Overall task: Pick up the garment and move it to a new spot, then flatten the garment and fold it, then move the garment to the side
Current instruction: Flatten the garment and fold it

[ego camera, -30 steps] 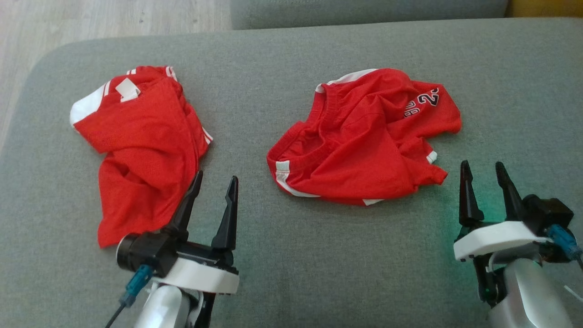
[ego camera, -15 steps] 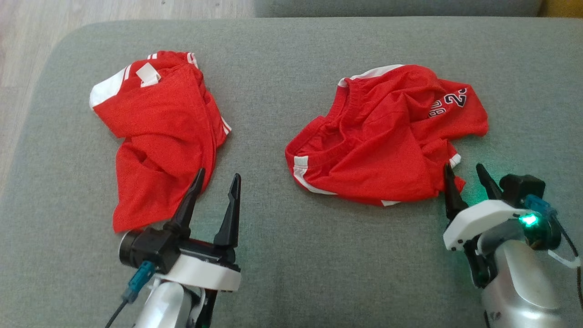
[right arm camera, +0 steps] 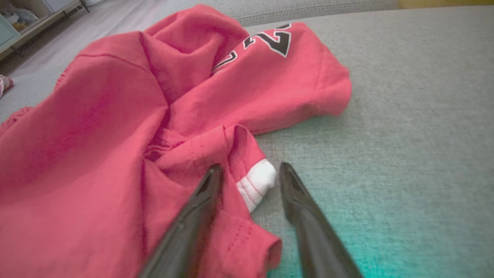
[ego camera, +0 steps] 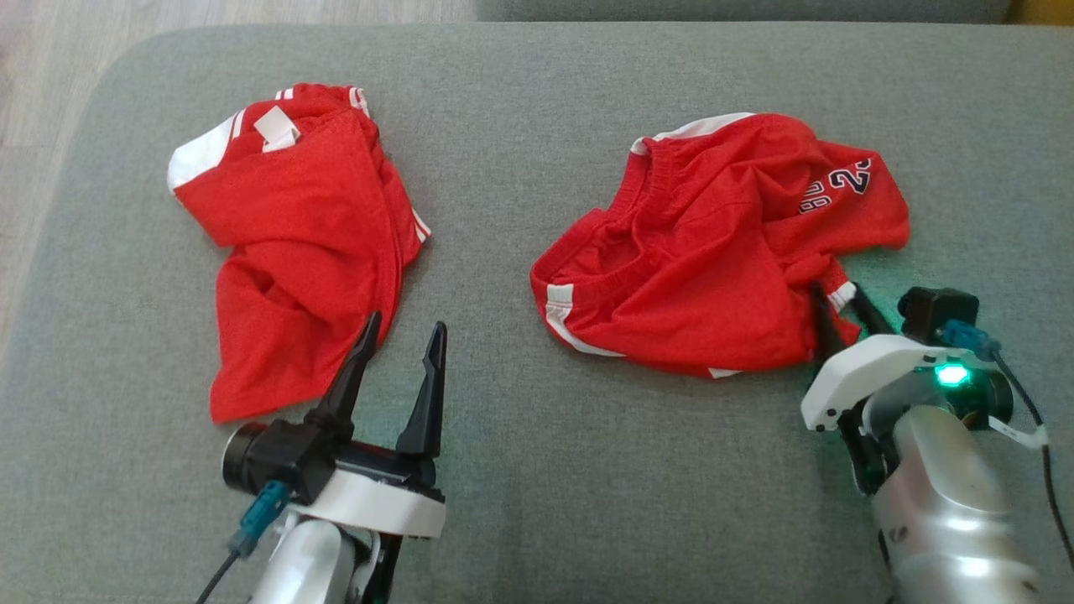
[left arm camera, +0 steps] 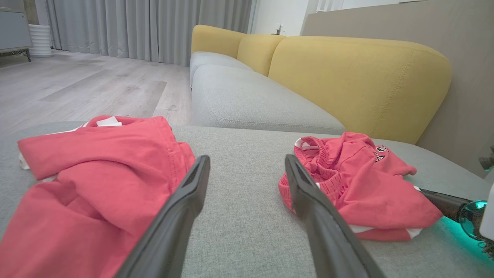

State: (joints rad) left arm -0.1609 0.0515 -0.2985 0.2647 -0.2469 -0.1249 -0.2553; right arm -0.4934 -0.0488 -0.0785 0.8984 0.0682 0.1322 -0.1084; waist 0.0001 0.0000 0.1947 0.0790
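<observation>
target: crumpled red mesh shorts with white trim and black numerals (ego camera: pixel 705 252), lying right of centre on the grey woven sofa cushion (ego camera: pixel 537 126). a second crumpled red garment with white stripes (ego camera: pixel 302 243) lies on the same cushion to the left, well apart from the shorts.

right gripper (ego camera: pixel 839 310): at the near-right corner of the shorts, so the heap lies ahead of it and to its left. the shorts' long axis runs roughly across the head view, elastic waistband side to the left and numbered leg far right. in the right wrist view the two dark fingers stand moderately apart, and between them is the white-banded hem corner (right arm camera: pixel 256 181). the left finger overlaps red cloth and the right one stands over bare cushion. nothing is pinched yet.

left gripper (ego camera: pixel 405 327): fingers spread wide, empty, over bare cushion just beside the lower edge of the striped garment (nearer that piece than the shorts).

judgement: this is the pick-up step, and the right arm is plainly the nearer one. closing here would catch a single hem corner, so the rest would probably hang in a bunch when lifted. whether the fingertips touch the cushion cannot be told.
</observation>
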